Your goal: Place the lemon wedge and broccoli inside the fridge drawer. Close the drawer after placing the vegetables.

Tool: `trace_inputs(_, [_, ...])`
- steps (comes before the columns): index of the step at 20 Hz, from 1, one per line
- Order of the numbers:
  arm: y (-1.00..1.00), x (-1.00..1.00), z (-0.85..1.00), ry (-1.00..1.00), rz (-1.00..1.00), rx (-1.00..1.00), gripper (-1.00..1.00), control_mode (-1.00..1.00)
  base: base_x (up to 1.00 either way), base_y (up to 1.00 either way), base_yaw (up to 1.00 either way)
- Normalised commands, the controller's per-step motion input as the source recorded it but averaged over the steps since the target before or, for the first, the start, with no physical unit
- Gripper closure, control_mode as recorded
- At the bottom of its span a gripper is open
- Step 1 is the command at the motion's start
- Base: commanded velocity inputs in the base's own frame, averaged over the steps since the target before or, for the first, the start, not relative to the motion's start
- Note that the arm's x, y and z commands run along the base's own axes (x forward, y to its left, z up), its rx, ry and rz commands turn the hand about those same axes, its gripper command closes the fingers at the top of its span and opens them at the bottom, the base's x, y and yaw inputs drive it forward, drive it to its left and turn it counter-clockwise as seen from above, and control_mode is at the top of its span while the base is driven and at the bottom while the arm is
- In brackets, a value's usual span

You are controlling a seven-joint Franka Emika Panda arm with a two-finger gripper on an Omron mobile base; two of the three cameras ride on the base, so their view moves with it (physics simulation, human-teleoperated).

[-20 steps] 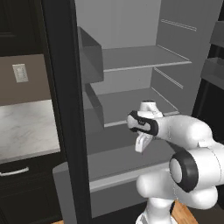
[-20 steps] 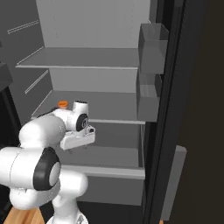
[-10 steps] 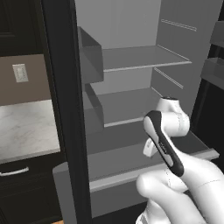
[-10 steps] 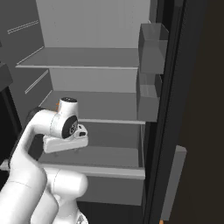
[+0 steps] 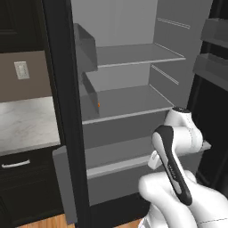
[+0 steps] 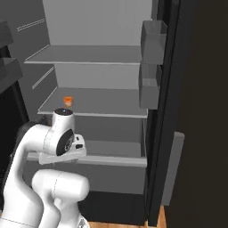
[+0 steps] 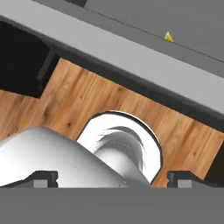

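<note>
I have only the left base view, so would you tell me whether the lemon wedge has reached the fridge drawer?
Observer: In the hand view the lemon wedge lies on the grey floor just past the fridge drawer front wall, apparently inside it.
Operator: Thank you. Is the gripper holding anything?
Observer: No. The gripper is open, its fingertips wide apart, with nothing gripped between them, above the wooden floor in front of the drawer.

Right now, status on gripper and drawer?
Gripper open, empty. Lemon wedge lies in the fridge drawer, which stands open. Broccoli unseen.
</note>
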Motion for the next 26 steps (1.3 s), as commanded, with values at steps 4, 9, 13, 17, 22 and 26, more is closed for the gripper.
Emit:
trace_inputs(4, [0.00,0.00,0.00,0.00,0.00,0.00,-1.00,1.00,-1.00,0.55,0.00])
trace_inputs(9, [0.00,0.00,0.00,0.00,0.00,0.00,-1.00,1.00,-0.84,1.00,0.00])
trace_inputs(13, [0.00,0.00,0.00,0.00,0.00,0.00,-1.00,1.00,-0.38,1.00,0.00])
trace_inputs(17, [0.00,0.00,0.00,0.00,0.00,0.00,-1.00,1.00,0.26,1.00,-0.04])
trace_inputs(22, [0.00,0.00,0.00,0.00,0.00,0.00,-1.00,1.00,0.65,1.00,-0.06])
trace_inputs(26, [0.00,0.00,0.00,0.00,0.00,0.00,-1.00,1.00,0.91,1.00,0.00])
